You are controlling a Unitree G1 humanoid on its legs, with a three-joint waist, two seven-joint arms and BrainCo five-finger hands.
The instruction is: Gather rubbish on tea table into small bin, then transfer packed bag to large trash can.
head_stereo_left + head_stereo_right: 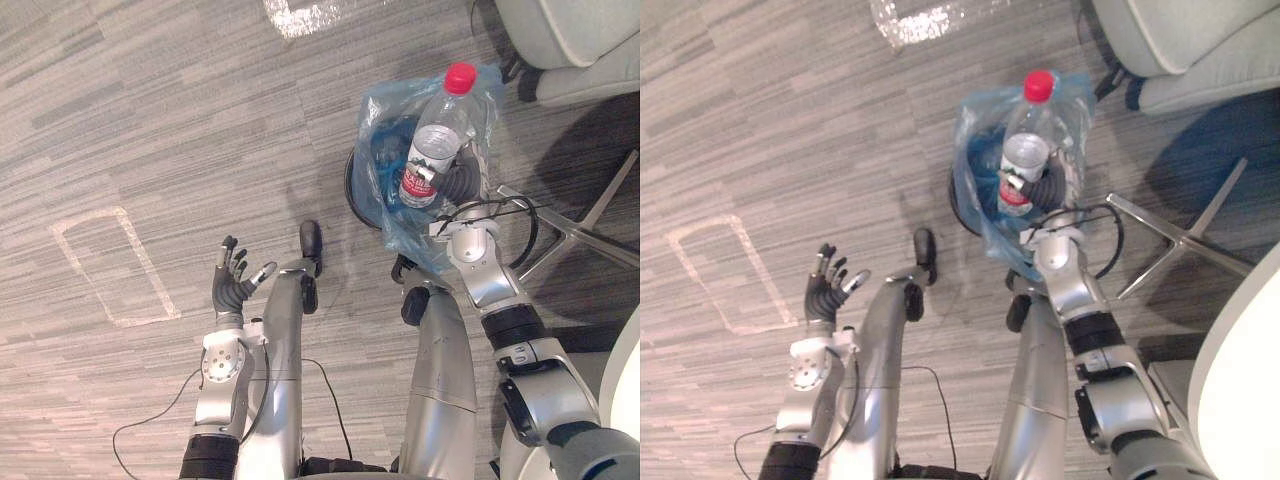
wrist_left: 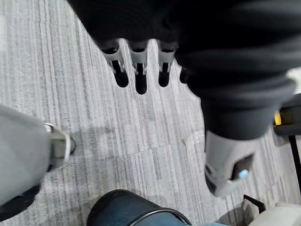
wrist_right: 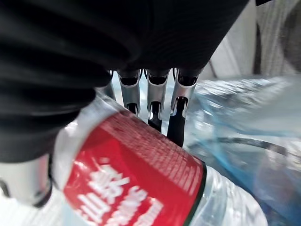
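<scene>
Carpet, clear red-capped bottle, perhaps empty

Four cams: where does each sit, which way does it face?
Left eye view: on head, looking down at grey carpet; both arms, open left hand, right hand gripping clear plastic red-capped bottle over small dark bin lined with blue bag.
Right eye view: same, slightly offset.
Left wrist view: along own straight fingers toward carpet, bin.
Right wrist view: along own fingers on bottle.
Shared: bottle in both eyes and right wrist.
</scene>
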